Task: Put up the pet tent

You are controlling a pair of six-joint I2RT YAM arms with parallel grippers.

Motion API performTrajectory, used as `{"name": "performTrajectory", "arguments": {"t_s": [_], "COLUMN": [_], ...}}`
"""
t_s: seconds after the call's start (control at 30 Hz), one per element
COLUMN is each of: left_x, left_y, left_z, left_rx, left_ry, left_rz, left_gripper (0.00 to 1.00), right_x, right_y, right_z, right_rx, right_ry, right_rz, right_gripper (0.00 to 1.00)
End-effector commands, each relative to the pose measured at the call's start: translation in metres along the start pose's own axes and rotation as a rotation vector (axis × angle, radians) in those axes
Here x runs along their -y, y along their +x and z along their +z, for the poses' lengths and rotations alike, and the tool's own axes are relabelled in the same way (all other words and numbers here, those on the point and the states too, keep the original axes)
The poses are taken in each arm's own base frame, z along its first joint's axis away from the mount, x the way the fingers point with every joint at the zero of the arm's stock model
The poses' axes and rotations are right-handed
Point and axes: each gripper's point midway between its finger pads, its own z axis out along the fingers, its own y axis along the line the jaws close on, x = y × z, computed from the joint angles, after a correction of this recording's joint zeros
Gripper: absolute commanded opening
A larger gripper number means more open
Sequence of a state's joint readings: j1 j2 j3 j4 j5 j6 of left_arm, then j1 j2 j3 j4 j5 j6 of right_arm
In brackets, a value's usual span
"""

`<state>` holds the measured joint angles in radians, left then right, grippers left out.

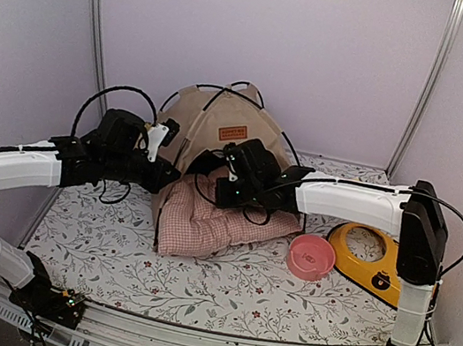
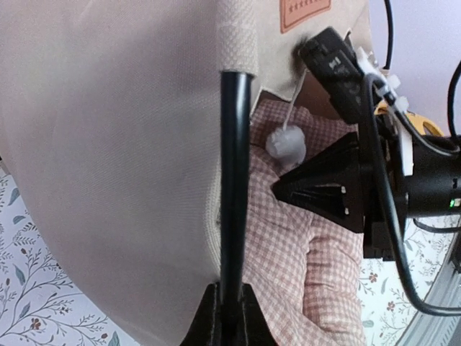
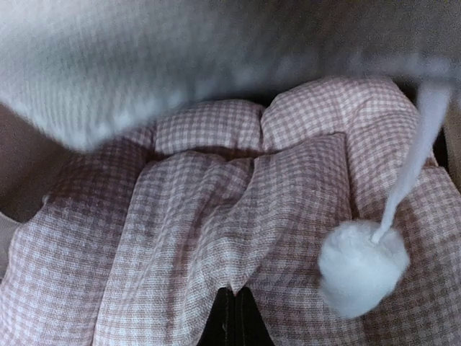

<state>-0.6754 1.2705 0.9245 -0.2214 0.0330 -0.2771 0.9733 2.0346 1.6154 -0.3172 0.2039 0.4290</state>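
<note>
Cushion (image 1: 205, 222) fills the pet tent (image 1: 209, 124) doorway, pink bowl (image 1: 311, 257) nearby.

On my feed I've got a beige-tan pet tent (image 1: 210, 115) with thin black poles (image 2: 234, 180), a brown label patch (image 1: 232, 133) and a white pom-pom (image 3: 362, 267), plus a pink-and-white checked cushion (image 1: 205, 222), a plain pink bowl (image 1: 312, 257) and a yellow tray (image 1: 358, 269), all on a white tablecloth (image 1: 219, 292) printed with grey leafy sprigs and tiny red flowers.
</note>
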Motion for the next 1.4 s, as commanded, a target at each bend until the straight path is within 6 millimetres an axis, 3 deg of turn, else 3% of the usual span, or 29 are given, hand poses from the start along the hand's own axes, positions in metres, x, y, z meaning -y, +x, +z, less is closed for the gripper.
{"name": "performTrajectory", "arguments": {"t_s": [0.0, 0.37, 0.57, 0.63, 0.77, 1.0, 1.17, 1.37], "left_x": [0.009, 0.042, 0.044, 0.041, 0.028, 0.015, 0.012, 0.012], "left_y": [0.025, 0.009, 0.003, 0.002, 0.004, 0.012, 0.013, 0.013], "left_z": [0.004, -0.018, -0.023, -0.024, -0.018, -0.009, -0.007, -0.007], "left_rx": [-0.094, -0.07, -0.049, -0.044, -0.055, -0.085, -0.087, -0.088], "left_ry": [0.076, 0.255, 0.259, 0.242, 0.174, 0.103, 0.088, 0.089], "left_rz": [0.002, 0.049, 0.056, 0.05, 0.027, 0.006, -0.001, 0.0], "left_gripper": [0.0, 0.0, 0.0, 0.0, 0.0, 0.0, 0.0, 0.0], "right_x": [0.004, 0.047, 0.045, 0.041, 0.033, 0.015, -0.003, -0.037], "right_y": [-0.062, -0.055, -0.029, -0.021, -0.017, -0.046, -0.05, -0.028], "right_z": [-0.022, 0.043, 0.068, 0.07, 0.054, -0.01, -0.039, -0.058], "right_rx": [0.179, 0.188, 0.119, 0.088, 0.064, 0.133, 0.142, 0.109], "right_ry": [0.044, 0.101, 0.064, 0.038, -0.014, -0.11, -0.204, -0.326], "right_rz": [-0.019, 0.018, 0.0, -0.005, -0.01, 0.0, 0.013, -0.01], "right_gripper": [0.0, 0.0, 0.0, 0.05, 0.22, 0.65, 0.78, 0.85]}}
